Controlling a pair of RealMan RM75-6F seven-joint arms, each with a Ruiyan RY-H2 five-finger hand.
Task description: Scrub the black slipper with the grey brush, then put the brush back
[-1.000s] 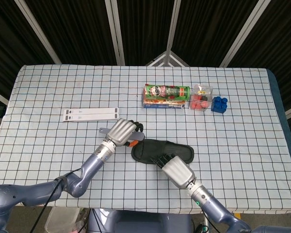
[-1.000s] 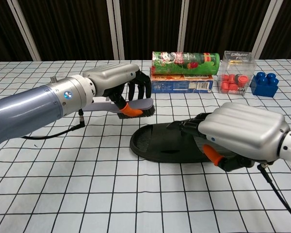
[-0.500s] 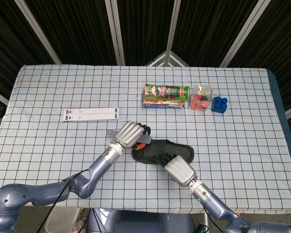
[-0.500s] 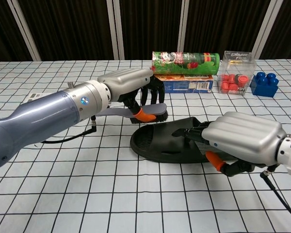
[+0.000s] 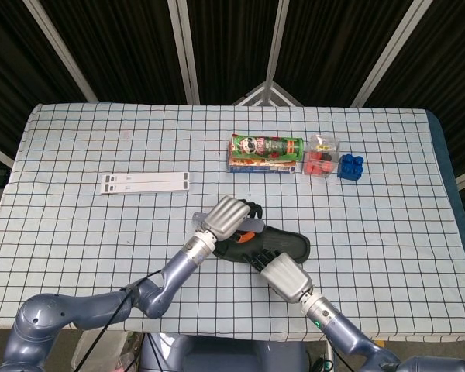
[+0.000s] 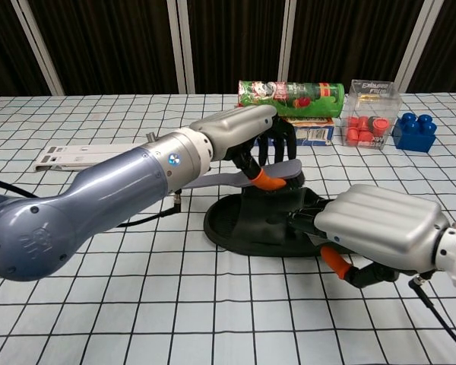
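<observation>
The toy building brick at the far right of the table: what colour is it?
The brick is blue, clearest in the chest view.

Two hands are seen, a left hand (image 6: 243, 131) and a right hand (image 6: 380, 228). One slipper (image 5: 291, 244) and one brush (image 6: 277, 173) are counted. One chip can (image 5: 267, 146) is laid on one flat box (image 5: 256, 164). One clear box (image 5: 322, 156), one blue block (image 5: 350, 167) and one white strip (image 5: 147, 182) are counted.
</observation>
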